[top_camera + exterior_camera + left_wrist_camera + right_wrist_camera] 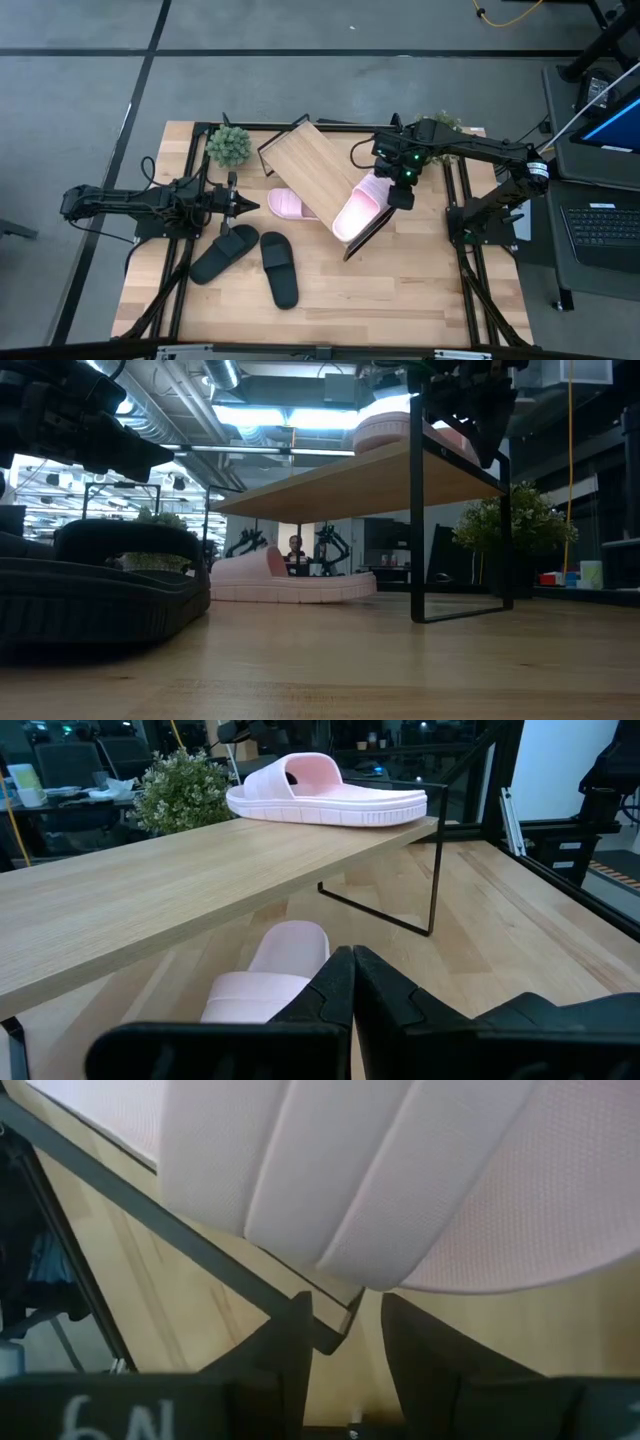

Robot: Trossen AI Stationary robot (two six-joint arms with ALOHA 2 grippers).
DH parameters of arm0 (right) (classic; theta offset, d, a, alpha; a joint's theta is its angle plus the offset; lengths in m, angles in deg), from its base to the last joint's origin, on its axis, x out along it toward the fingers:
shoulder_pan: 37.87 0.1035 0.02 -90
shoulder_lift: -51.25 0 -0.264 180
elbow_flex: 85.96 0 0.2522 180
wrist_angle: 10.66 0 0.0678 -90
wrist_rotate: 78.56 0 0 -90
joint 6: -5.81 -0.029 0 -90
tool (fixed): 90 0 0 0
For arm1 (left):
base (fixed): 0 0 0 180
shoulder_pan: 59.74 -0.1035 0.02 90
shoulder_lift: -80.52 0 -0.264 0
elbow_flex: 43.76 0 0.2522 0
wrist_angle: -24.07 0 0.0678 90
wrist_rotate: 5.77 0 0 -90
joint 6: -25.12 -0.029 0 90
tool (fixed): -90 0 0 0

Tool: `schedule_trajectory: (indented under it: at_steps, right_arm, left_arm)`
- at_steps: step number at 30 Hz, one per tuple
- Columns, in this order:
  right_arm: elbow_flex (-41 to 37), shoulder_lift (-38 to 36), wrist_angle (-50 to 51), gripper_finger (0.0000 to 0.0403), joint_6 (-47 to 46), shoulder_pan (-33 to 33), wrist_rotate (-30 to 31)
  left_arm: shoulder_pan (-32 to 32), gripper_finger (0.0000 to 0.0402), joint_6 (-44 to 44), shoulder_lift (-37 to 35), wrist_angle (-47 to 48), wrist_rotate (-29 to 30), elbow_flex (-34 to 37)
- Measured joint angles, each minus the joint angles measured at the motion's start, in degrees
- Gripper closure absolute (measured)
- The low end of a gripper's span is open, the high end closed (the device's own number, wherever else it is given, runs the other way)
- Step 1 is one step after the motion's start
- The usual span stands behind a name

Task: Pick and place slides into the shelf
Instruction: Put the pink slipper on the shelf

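Pink slide (357, 208) on shelf (318, 185) end, lengthwise; right hand (401, 190) spread beside it.

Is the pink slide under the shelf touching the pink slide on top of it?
Apart. The low view shows one pink slide on the table and the other on the shelf, board between.

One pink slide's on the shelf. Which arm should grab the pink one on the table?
Probably left. The left gripper, shut, points at the second pink slide lying partly under the shelf. The right gripper, open, hovers by the pink slide on the shelf.
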Motion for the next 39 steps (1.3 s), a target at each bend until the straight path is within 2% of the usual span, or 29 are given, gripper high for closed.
schedule_trajectory:
  at_steps: [5, 14, 20, 28, 39]
  right_arm:
    - [0.0, 0.0, 0.3, 0.0280, 4.3, 0.0, 0.1]
    - [0.0, 0.0, 6.0, 0.0284, 4.4, 0.0, 0.1]
    - [0.0, 0.0, 7.6, 0.0321, 2.1, 0.0, 0.1]
    - [0.0, 0.0, 8.8, 0.0393, 1.5, 0.0, 0.1]
    - [0.0, -0.5, 8.7, 0.0399, 1.7, 1.4, 0.0]
  left_arm:
    - [0.0, 0.0401, 0.0, 0.0, 0.0, 0.0, 0.0]
    - [0.0, 0.0401, 0.0, 0.0, 0.0, 0.0, 0.0]
    - [0.0, 0.0401, -0.3, 0.0, 0.0, 0.0, 0.0]
    - [0.0, 0.0401, -0.4, 0.0, 0.0, 0.0, 0.0]
    - [0.0, 0.0401, -2.5, 0.0, -0.4, 0.0, 0.0]
